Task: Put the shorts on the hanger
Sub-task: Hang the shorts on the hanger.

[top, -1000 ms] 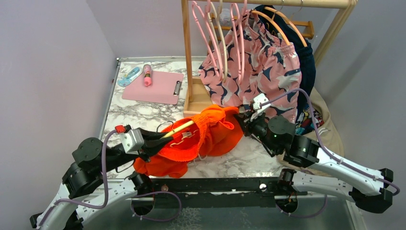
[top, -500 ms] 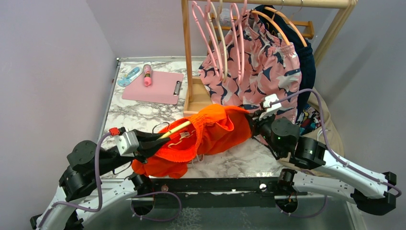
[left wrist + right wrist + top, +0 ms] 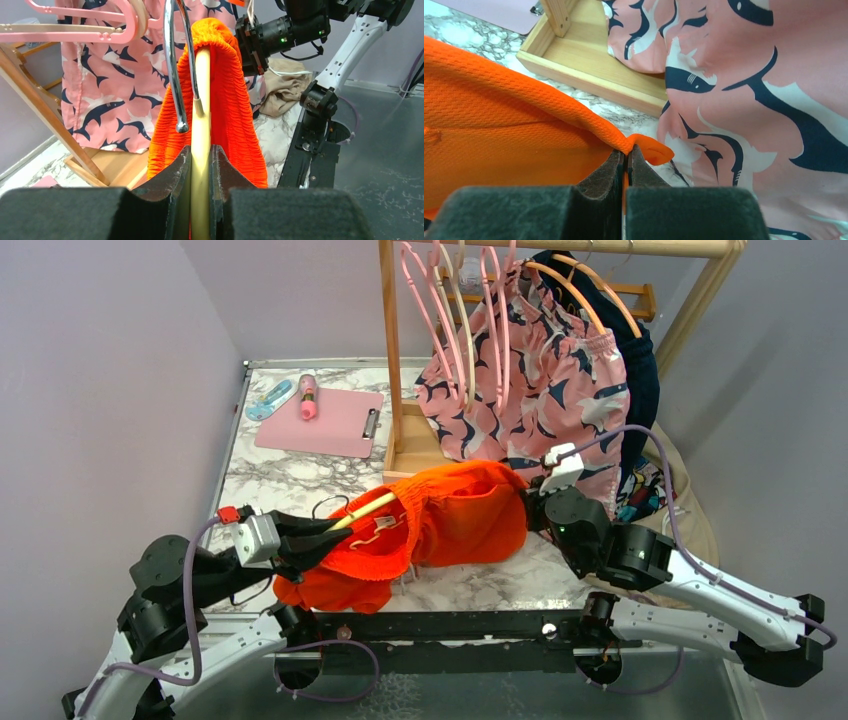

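Currently the left gripper [image 3: 201, 156] clamps the pale-yellow hanger [image 3: 202, 95] near its metal hook. The orange shorts [image 3: 462, 518] drape over the hanger's far end and sag onto the marble table [image 3: 290, 475]. The right gripper [image 3: 625, 159] is pinched tight on the shorts' edge, just beside the shark-print shorts [image 3: 774, 75].

Across the middle of the white marble table [image 3: 285, 480], bright orange-red fabric shorts [image 3: 465, 525] stretch between the two arms, barring any straight path over the centre. Just behind them stand the wooden clothes rack's box base [image 3: 412, 445] and hanging pink shark-pattern shorts [image 3: 540, 390], closing the back right. Bare marble lies open at left, between the orange shorts and a flat pink clipboard [image 3: 320, 420].
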You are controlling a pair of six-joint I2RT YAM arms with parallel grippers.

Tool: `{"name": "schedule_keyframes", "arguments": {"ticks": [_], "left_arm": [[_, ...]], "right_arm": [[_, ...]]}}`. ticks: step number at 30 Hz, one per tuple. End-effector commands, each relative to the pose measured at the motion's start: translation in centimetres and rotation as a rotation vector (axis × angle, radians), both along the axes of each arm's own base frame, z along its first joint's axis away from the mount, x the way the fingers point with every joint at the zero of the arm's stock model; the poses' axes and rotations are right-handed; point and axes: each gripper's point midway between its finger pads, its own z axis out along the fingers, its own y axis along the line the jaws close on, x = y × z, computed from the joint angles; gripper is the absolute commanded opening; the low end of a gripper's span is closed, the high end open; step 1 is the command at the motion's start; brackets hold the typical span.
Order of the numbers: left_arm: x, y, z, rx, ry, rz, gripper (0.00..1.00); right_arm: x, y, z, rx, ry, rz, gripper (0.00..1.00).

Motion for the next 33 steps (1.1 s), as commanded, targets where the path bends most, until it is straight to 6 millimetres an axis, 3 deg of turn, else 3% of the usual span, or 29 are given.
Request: {"name": "schedule_keyframes", "arguments": {"ticks": [1, 10, 17, 18, 22, 24, 27, 33], "left_arm": [[-1.4, 1.3, 5.3, -0.159, -0.107, -0.015, 0.00], [-1.4, 1.5, 5.7, -0.171, -0.118, -0.013, 0.00], [-1.2, 1.2, 5.5, -0.160, -0.113, -0.012, 0.00], [-1.2, 1.1, 5.4, -0.158, -0.111, -0.012, 0.00], [-0.9, 0.8, 4.6, -0.138, -0.097, -0.013, 0.00], [-0.7, 0.4, 4.1, -0.120, -0.085, -0.016, 0.00], [-0.3, -0.1, 3.5, -0.097, -0.074, -0.017, 0.00], [0.5, -1.0, 1.9, -0.027, -0.038, -0.012, 0.00]], "right_arm": [[-0.4, -1.3, -1.2, -0.007, 0.039, -0.054, 0.01], [-1.2, -2.0, -3.0, -0.012, 0.095, -0.069, 0.01], [-1.5, -1.5, -1.5, 0.006, 0.072, 0.000, 0.02], [-1.7, -1.1, -1.0, 0.001, 0.062, 0.039, 0.06], [-2.7, 0.3, 0.4, -0.053, 0.033, 0.213, 0.46], [-3.1, 0.3, 1.4, -0.075, 0.022, 0.260, 0.55], [-3.5, -0.1, 3.8, -0.085, -0.021, 0.301, 0.57], [-6.6, 1.8, 12.3, 0.029, -0.191, 0.578, 0.57]]}}
